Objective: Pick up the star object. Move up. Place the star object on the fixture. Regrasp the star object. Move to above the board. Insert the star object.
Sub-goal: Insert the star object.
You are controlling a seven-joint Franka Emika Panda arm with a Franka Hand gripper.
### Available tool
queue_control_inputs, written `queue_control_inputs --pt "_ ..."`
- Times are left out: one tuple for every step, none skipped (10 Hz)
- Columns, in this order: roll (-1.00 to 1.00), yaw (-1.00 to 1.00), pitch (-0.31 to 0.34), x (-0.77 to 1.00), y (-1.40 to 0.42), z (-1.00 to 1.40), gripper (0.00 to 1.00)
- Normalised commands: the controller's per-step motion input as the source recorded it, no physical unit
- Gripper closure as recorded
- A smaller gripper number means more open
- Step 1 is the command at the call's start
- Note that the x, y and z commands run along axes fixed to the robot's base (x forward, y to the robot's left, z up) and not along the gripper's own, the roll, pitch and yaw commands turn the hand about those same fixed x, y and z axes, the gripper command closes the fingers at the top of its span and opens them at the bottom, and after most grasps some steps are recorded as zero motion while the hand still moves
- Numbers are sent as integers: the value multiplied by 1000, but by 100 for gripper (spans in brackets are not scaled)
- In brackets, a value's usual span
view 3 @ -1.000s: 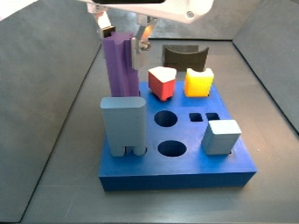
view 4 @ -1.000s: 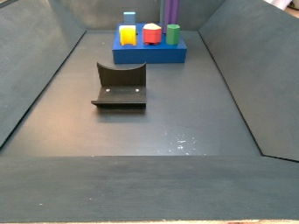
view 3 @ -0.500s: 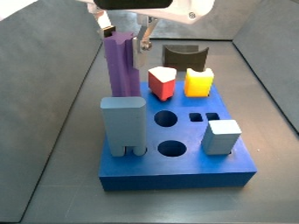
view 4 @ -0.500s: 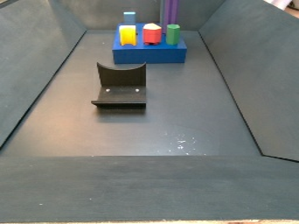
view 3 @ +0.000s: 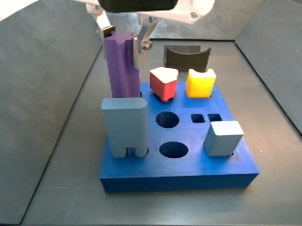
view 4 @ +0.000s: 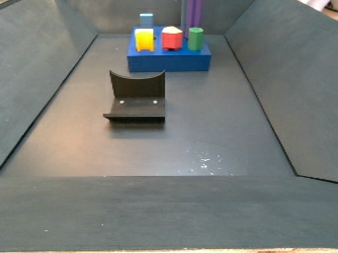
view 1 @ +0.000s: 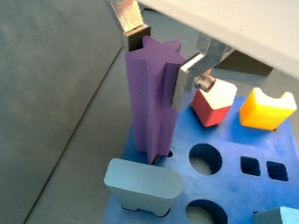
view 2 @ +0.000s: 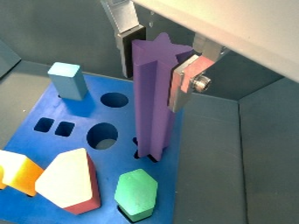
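Nothing much has shifted vs a sec ago: star (view 3: 119, 64) stands upright at the same spot over the board (view 3: 177, 172), and the gripper (view 3: 125, 37) sits at the same height over it in a side view. That reads as the insert stalled, so don't expect more drop w/o a nudge. You've got the gripper (view 1: 160, 59) at the star's (view 1: 152, 96) top end, silver fingers (view 2: 187, 80) flanking it on two sides; in both wrist views the plates look right against the purple faces, and they're clamped. Star's lower end (view 2: 152, 153) is still above its hole in the board (view 2: 47, 149), not lined up with it, just beside the round holes, so it's not in yet. Fixture (view 4: 136, 99) sits bare, well apart from the board (view 4: 169, 62). Judgement: you're on the last step. Next is to line the star up with its hole and lower it straight; any tilt risks binding the ridges. Green peg (view 2: 136, 192) and red peg (view 1: 214, 103) stay clear of the fingers.
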Motion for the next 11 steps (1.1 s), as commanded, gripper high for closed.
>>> queue_control_inputs --pt "131 0 19 66 0 -489 100" --pt "159 0 31 69 0 -497 100" --pt "177 0 53 103 0 -494 100" --pt "176 0 61 134 0 -509 100" --pt "190 0 69 163 0 -520 100" --pt "206 0 90 334 -11 -560 100" --pt "224 0 90 320 -14 -563 100" --pt "209 0 69 283 -29 -586 100" --pt "179 0 16 231 -46 -680 100" --pt "150 0 0 174 -46 -757 100" --pt "147 0 0 194 -34 -754 100"
